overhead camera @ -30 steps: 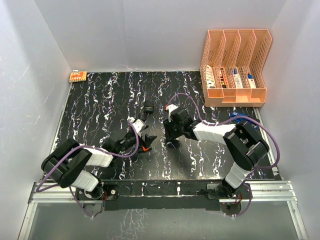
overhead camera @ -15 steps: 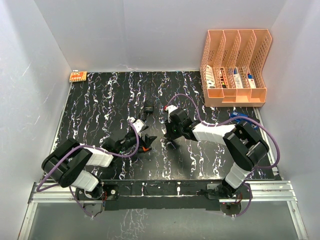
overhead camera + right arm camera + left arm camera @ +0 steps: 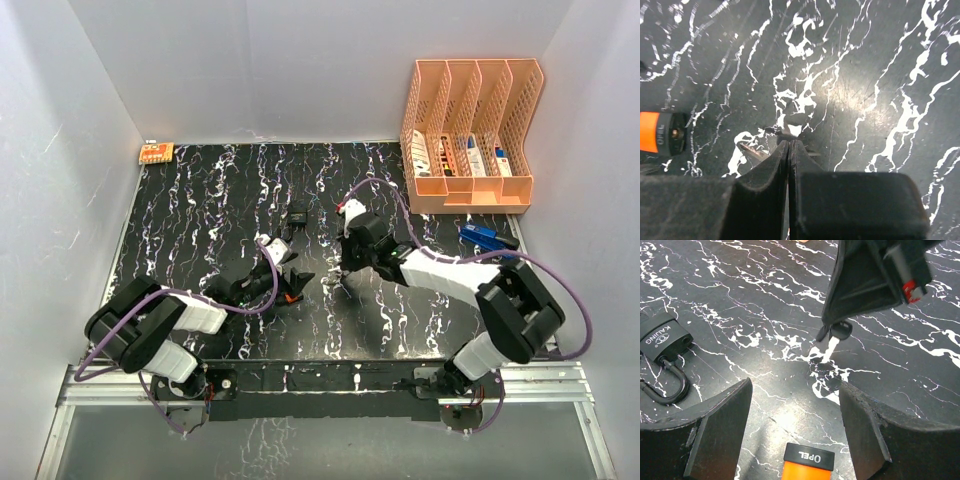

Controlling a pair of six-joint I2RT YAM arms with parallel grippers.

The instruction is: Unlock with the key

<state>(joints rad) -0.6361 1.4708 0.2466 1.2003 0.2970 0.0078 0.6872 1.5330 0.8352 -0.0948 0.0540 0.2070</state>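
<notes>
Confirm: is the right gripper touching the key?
Touching. Left wrist view shows the key hanging from the right gripper, its black head pinched between the shut fingertips.

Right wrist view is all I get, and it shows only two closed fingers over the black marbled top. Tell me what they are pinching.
Observer: In the left wrist view the right gripper is shut on the key. The black head is in its fingertips and the silver blade points down toward the table.
Operator: Give me the padlock's position.
Observer: The padlock lies flat on the table, well apart from the key, at the left edge of the left wrist view.
Operator: Report the left gripper.
Observer: The left gripper is open and holds nothing. It is low over the table and faces the key.
</notes>
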